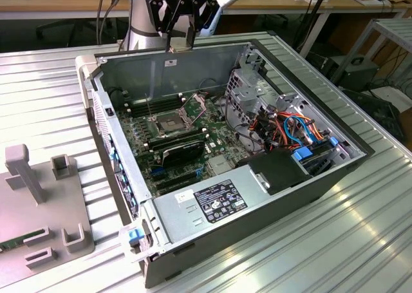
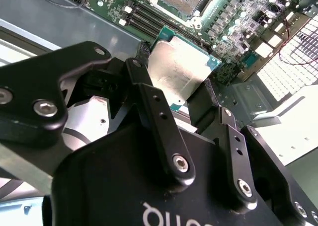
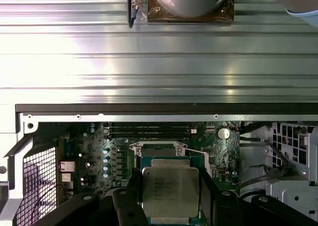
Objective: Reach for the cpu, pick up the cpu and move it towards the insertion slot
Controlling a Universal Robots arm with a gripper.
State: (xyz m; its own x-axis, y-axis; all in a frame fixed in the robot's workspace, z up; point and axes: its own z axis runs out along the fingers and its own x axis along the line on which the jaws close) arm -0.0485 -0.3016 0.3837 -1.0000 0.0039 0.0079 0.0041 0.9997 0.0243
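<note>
The cpu [image 3: 170, 188] sits clamped between the gripper [image 2: 174, 89] fingers, lifted above the open computer case [image 1: 360, 152]; picking looks done, and the insertion slot [image 1: 168, 121] on the motherboard lies below, unfilled, with travel left

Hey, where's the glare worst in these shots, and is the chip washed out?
In the first wrist view, bright bands streak the ribbed table; the cpu stays readable. In the second wrist view, its metal face shines pale. In the exterior view, the table glares.
</note>
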